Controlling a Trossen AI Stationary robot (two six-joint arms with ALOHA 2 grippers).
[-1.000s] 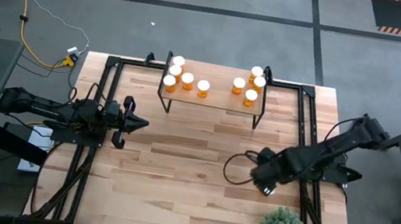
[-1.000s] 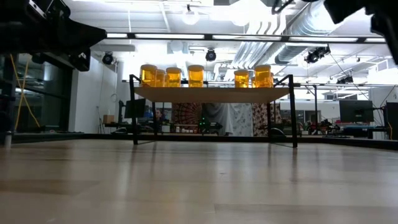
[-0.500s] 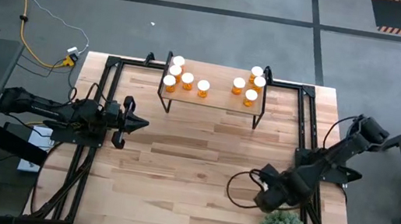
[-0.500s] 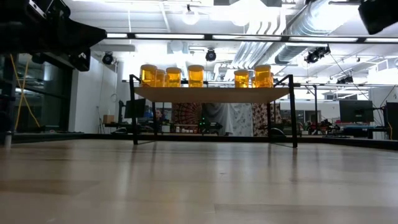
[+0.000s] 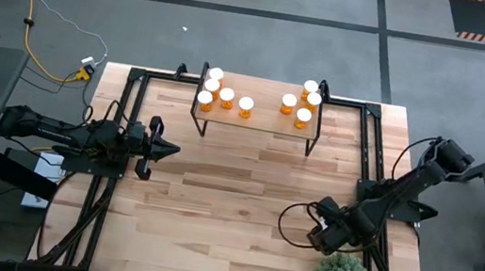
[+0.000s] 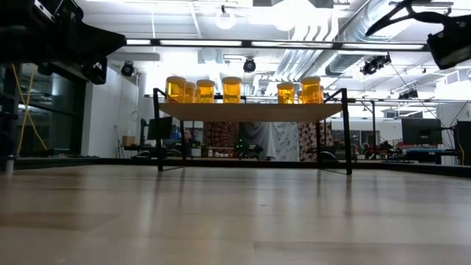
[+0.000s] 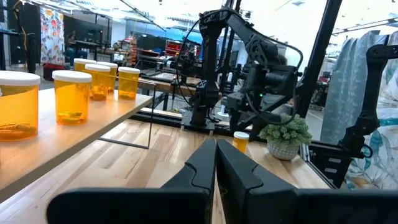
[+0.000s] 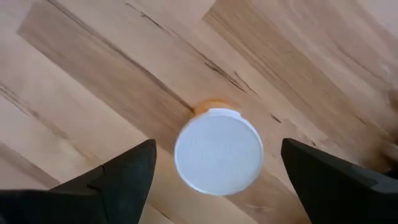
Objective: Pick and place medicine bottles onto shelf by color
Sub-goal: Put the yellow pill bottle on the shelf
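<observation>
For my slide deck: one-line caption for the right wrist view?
Open right hand poised above a white-capped medicine bottle standing on the wooden table.

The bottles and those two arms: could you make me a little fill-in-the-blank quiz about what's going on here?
1. Most bottles stand on the ____, in two groups.
2. The right gripper hangs over one bottle on the table, its jaws ____.
3. That bottle stands beside a spiky green ____.
4. The left gripper waits at the table's left side, its jaws ____.

Missing words: shelf; open; plant; shut
</observation>
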